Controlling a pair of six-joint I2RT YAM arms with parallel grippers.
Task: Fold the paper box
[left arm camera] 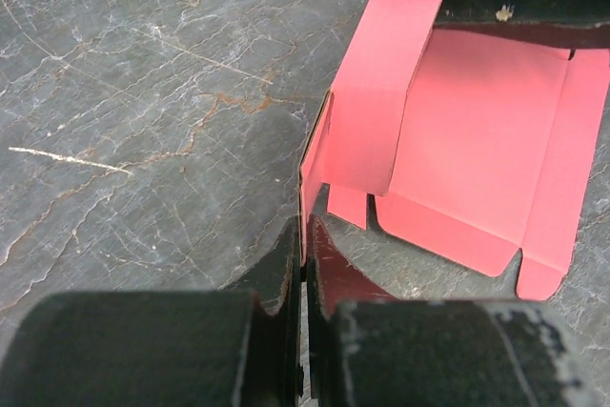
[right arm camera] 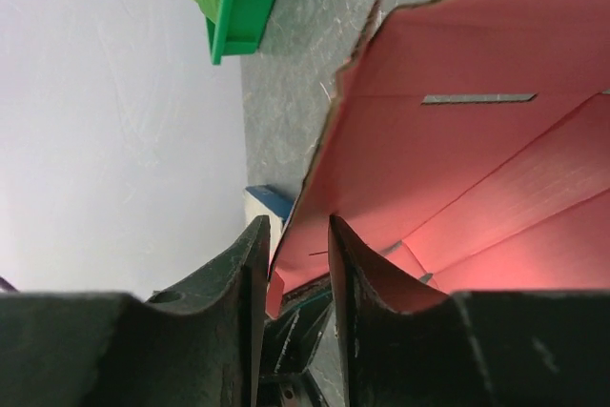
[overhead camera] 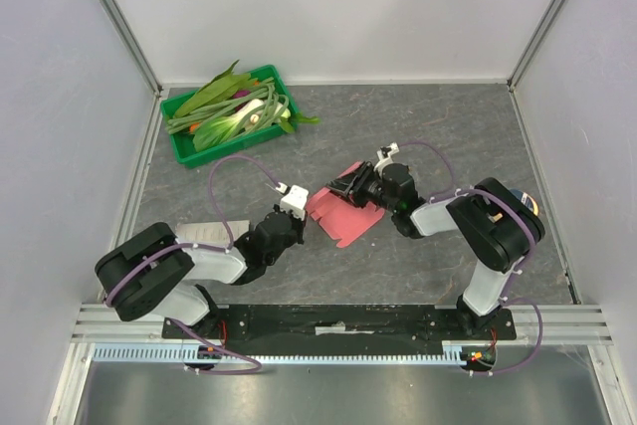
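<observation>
**Anchor one flap, fold along the crease**

The left gripper (left arm camera: 305, 269) has its fingers pressed together, pinching the near-left flap of the paper box (overhead camera: 343, 218), mid-bench (overhead camera: 448, 126). That pinch should serve as a firm anchor. The card lies mostly flat, inside up, and its long axis seemingly runs near-left to far-right. The right gripper (right arm camera: 297, 235) has its fingers slightly spread, straddling the raised far edge.
</observation>
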